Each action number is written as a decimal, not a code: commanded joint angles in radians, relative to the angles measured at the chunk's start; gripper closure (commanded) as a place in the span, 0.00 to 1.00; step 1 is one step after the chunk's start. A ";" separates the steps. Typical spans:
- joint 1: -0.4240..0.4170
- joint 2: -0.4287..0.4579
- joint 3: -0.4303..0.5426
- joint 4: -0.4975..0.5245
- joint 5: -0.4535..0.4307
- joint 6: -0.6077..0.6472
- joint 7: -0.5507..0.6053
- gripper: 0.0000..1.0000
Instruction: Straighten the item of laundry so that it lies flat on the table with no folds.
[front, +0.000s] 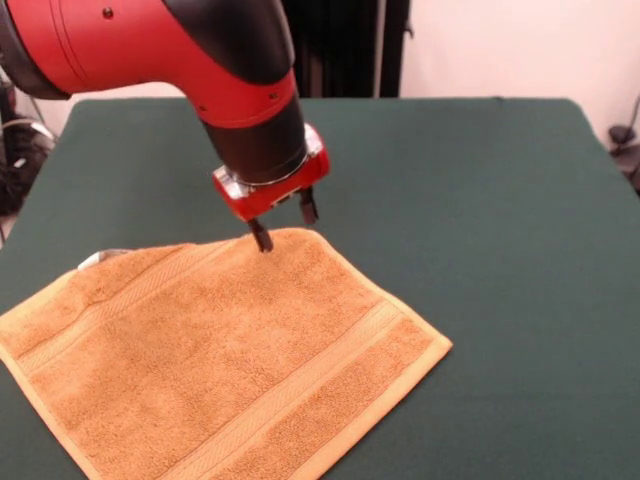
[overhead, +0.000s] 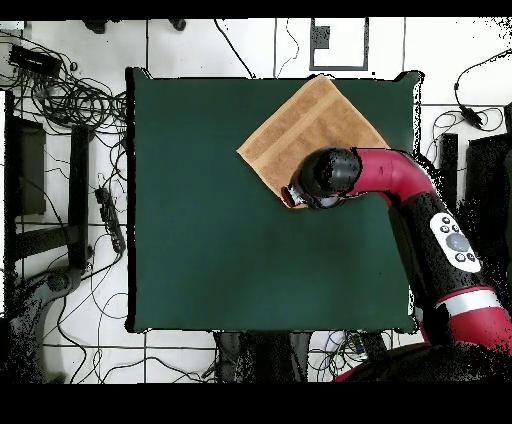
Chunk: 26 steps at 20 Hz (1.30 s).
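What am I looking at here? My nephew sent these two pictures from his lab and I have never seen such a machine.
It is a red and black robot arm working at a table covered in dark green cloth. One picture is taken from across the table, facing the robot; the other looks straight down from above. On the table lies one orange-tan towel, spread out nearly flat and turned at an angle to the table's edges. The grasping part at the arm's tip, the end effector, has two thin black fingers. They stand apart, with one tip at the towel's far corner. It holds nothing.
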 joint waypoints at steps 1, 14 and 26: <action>0.040 -0.005 -0.031 -0.012 -0.086 0.091 -0.269 0.00; 0.047 0.090 -0.083 -0.054 -0.190 0.096 -0.232 0.00; 0.068 0.136 -0.116 -0.099 -0.222 0.121 -0.209 0.00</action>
